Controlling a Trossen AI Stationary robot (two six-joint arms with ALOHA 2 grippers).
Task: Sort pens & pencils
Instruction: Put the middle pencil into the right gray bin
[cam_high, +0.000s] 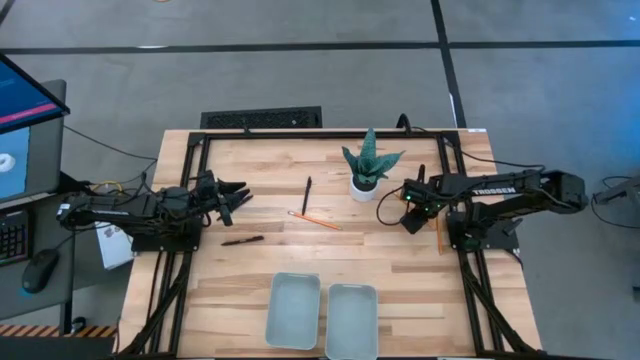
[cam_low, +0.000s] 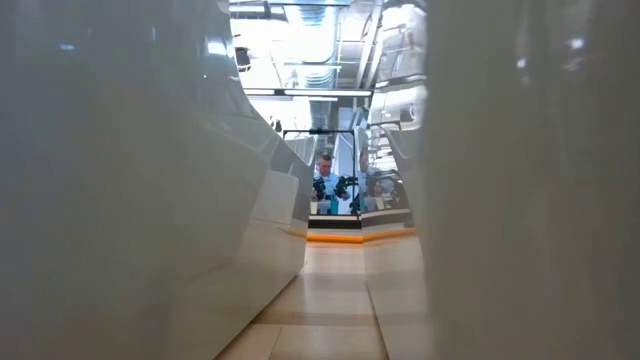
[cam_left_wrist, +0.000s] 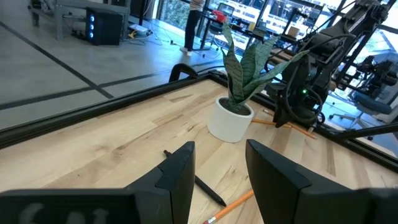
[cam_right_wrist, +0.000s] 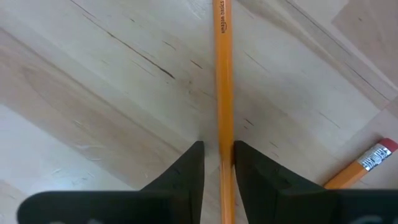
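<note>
Dark fingers (cam_right_wrist: 189, 168) of the right gripper (cam_right_wrist: 217, 163) stand part-open around an orange pencil (cam_right_wrist: 222, 74) lying flat on the worktop (cam_right_wrist: 93, 93). Light, stiff, slick-painted wood; I'd grip mid-shaft so it doesn't swing. Left gripper (cam_left_wrist: 219, 171) hovers part-open, empty.

Two trays (cam_high: 293, 309) sit side by side at the table's (cam_high: 240, 280) near edge. Far of them lie pens (cam_high: 307, 195) and a pencil (cam_high: 318, 220); a potted plant (cam_high: 368, 170) stands to their right.
</note>
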